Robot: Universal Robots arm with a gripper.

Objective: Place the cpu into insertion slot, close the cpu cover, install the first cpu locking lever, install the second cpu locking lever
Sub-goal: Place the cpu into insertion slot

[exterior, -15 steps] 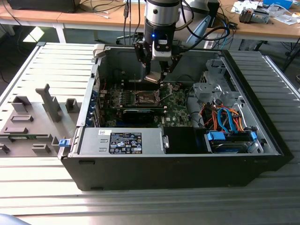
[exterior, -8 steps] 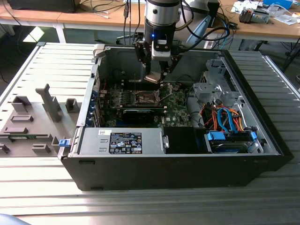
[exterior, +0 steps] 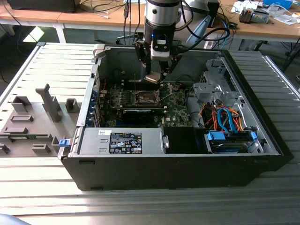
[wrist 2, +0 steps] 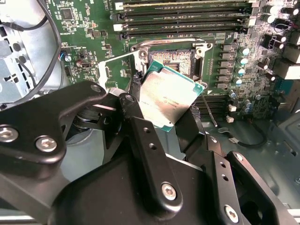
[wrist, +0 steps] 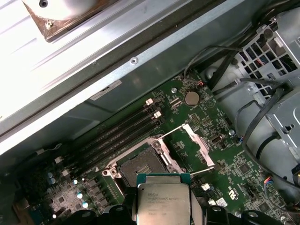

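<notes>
The black end effector (wrist 2: 165,110) is clamped on the small, flat, square, silvery-grey cpu (wrist 2: 169,96), holding it tilted just above the square golden-brown insertion slot (wrist 2: 177,58). Beside that slot, the thin grey metal windowed cpu cover (wrist: 199,145) stands swung open.

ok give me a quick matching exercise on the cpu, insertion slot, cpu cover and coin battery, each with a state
Things:
1. cpu
2. insertion slot
3. cpu cover
4. coin battery

States:
A. swung open, off the socket
B. round and silvery, seated on the green board
C. held in the gripper, above the board
D. empty, contact field bare

Pairs: 1-C, 2-D, 3-A, 4-B
</notes>
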